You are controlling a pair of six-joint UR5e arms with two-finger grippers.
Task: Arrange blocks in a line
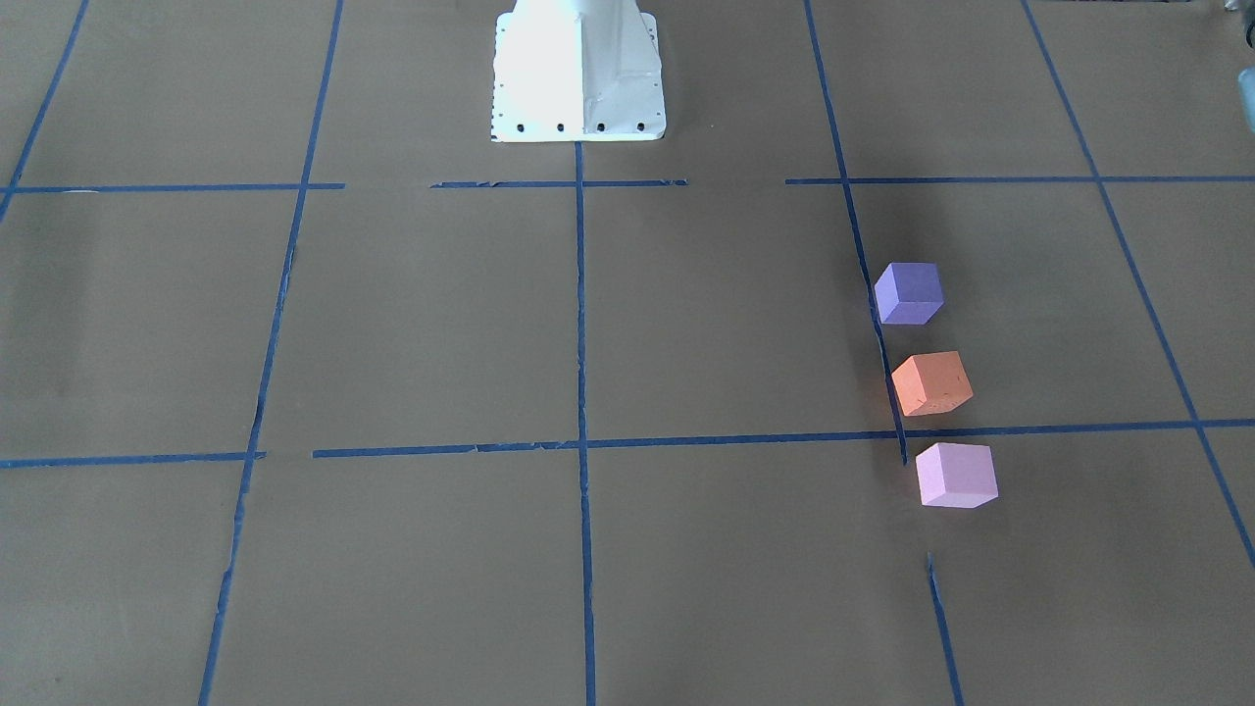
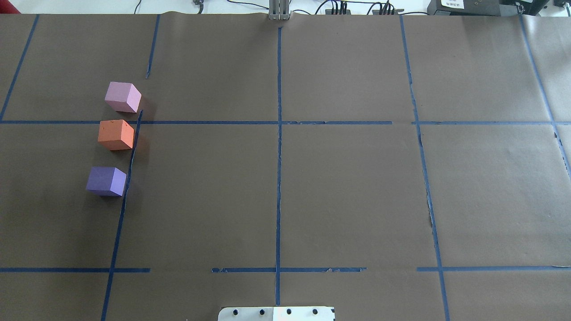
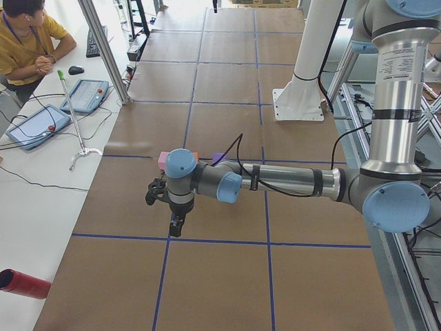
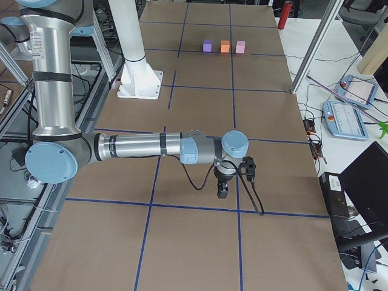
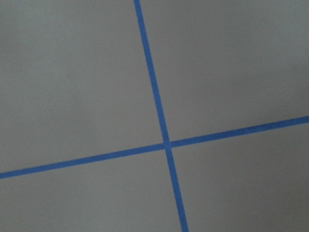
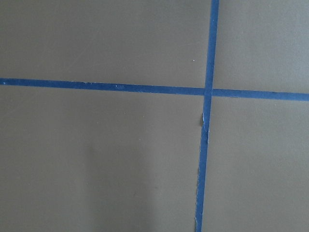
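Note:
Three cubes stand in a near-straight row beside a blue tape line on the table's left side. In the overhead view they are the pale pink block (image 2: 122, 96) farthest, the orange block (image 2: 116, 134) in the middle and the purple block (image 2: 106, 181) nearest. They also show in the front view: purple (image 1: 909, 292), orange (image 1: 931, 382), pink (image 1: 956, 475). The left gripper (image 3: 176, 225) hangs over the table away from the blocks. The right gripper (image 4: 222, 191) hangs at the opposite end. I cannot tell whether either is open or shut. Both wrist views show only paper and tape.
The white robot base (image 1: 578, 74) stands at the table's middle edge. An operator (image 3: 27, 41) sits at a side desk with teach pendants (image 3: 86, 94). A red cylinder (image 3: 24, 284) lies off the table's end. Brown paper with a blue tape grid (image 2: 279, 178) covers the table.

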